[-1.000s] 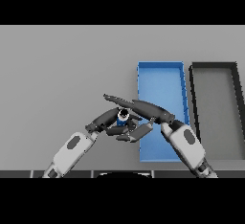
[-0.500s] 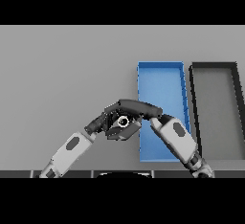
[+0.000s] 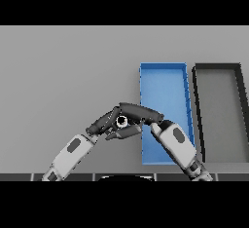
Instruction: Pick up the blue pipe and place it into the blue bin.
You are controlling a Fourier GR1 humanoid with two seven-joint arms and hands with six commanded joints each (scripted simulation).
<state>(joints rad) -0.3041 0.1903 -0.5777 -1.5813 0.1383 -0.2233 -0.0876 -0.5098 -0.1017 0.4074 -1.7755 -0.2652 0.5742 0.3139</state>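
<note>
The blue pipe (image 3: 121, 121) shows only as a small pale ring end, just left of the blue bin (image 3: 165, 83); the rest is hidden by my hands. My right hand (image 3: 142, 113) reaches in from the lower right over the bin's left wall, its fingers curled over the pipe from above. From the lower left, my left hand (image 3: 103, 123) meets it, with straight fingers (image 3: 124, 133) lying under and beside the pipe. Whether the pipe rests on the table or is lifted is unclear.
A dark grey bin (image 3: 219, 110) stands right beside the blue bin on its right. The grey table (image 3: 63, 76) spreads to the left and back. My right forearm (image 3: 176, 144) lies across the blue bin's near end.
My right hand's fingers have lowered and closed over the pipe, hiding its blue body; only the pale ring end still shows. The left hand has hardly shifted.
</note>
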